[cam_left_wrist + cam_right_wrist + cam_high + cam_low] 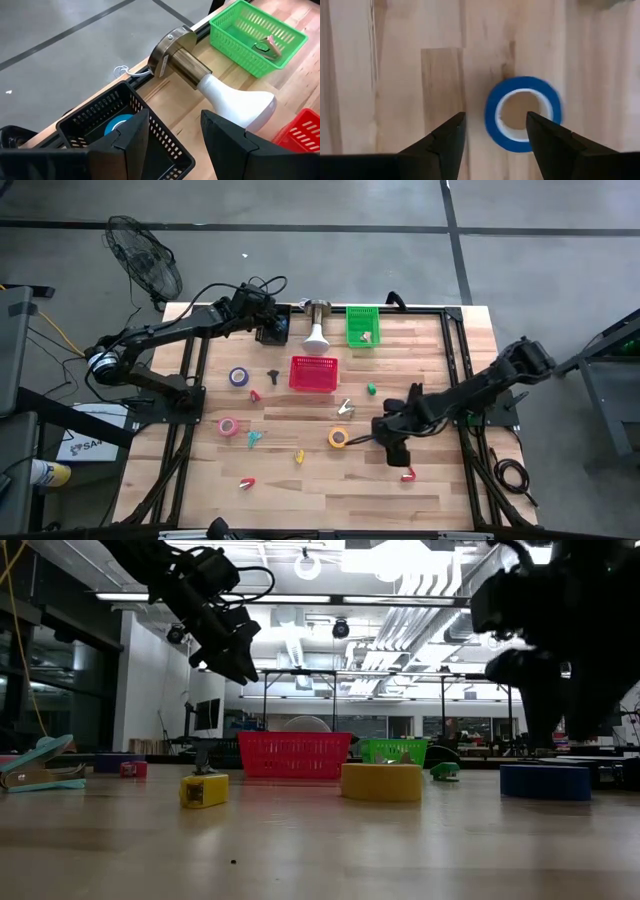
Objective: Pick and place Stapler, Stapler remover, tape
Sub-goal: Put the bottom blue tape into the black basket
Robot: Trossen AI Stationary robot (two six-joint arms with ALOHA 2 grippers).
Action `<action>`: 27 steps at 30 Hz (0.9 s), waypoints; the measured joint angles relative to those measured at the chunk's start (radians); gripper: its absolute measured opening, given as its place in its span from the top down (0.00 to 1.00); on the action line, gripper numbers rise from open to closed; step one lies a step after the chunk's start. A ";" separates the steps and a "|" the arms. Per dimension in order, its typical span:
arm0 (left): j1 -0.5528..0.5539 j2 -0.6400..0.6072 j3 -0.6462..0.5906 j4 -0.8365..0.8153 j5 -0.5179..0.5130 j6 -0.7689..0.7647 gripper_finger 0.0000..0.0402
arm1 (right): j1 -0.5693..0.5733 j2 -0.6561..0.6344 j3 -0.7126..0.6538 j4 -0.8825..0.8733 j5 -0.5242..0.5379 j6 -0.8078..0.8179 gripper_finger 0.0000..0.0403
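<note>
left pincer [172, 137] wide, above black basket [95, 120] | right pincer [495, 132] wide, over blue tape [523, 113]

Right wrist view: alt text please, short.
Looking down past the right hand, whose two dark fingers stand open and empty, at a blue tape roll lying flat on the wooden table. The roll sits just beyond the fingertips, nearer one finger than the other.
</note>
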 joint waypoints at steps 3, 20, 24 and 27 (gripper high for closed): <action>0.000 0.000 0.000 -0.003 0.000 0.000 0.56 | 0.000 0.035 0.000 0.032 -0.021 0.001 0.51; 0.000 0.000 0.000 -0.007 0.001 0.001 0.56 | 0.000 0.134 0.000 0.045 -0.039 -0.010 0.79; 0.000 0.000 0.000 -0.012 0.001 0.003 0.56 | 0.000 0.134 0.000 0.040 -0.040 -0.010 0.88; 0.000 0.000 0.000 -0.012 0.002 0.003 0.56 | -0.002 0.133 0.000 0.040 -0.035 -0.017 0.92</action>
